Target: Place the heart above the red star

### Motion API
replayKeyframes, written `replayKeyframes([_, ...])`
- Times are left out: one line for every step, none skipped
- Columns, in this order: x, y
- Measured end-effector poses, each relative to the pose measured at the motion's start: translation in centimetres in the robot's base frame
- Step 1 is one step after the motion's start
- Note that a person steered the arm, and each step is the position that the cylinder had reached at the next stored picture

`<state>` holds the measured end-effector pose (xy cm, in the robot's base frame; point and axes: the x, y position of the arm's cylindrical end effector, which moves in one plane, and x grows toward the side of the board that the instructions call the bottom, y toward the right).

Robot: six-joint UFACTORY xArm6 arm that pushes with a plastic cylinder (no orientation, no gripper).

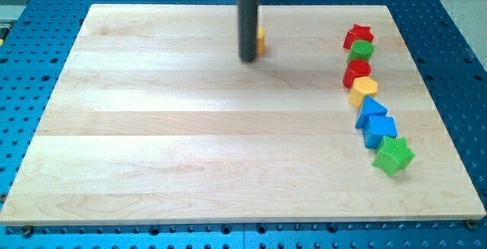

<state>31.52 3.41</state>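
Pale wooden surface (pixel 190 142) on a blue perforated bench (pixel 30 20), dark rod (pixel 249 20) dropping in at the view's top. Down the view's right edge, a curved line: red star (pixel 358 35), green block (pixel 361 50), red block (pixel 356 72), yellow hexagon (pixel 364 90), two blue blocks (pixel 374 123), green star (pixel 393 155). No hand to open or close, just my tip (pixel 249 58), touching the heart, a small yellow block (pixel 260 41) mostly hidden behind the rod.

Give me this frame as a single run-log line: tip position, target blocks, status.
my tip: view's top centre, touching small yellow block, mostly hidden | red star block: top of right-side column | status: yellow block not yet above star
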Motion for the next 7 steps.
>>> replayKeyframes([-2.6,-1.6])
replayKeyframes([-4.7,-7.7])
replayKeyframes([-4.2,-0.8])
replayKeyframes([-3.9,8.7])
replayKeyframes([-3.9,4.0])
replayKeyframes([-5.9,1.9])
replayKeyframes([-6.8,7.1])
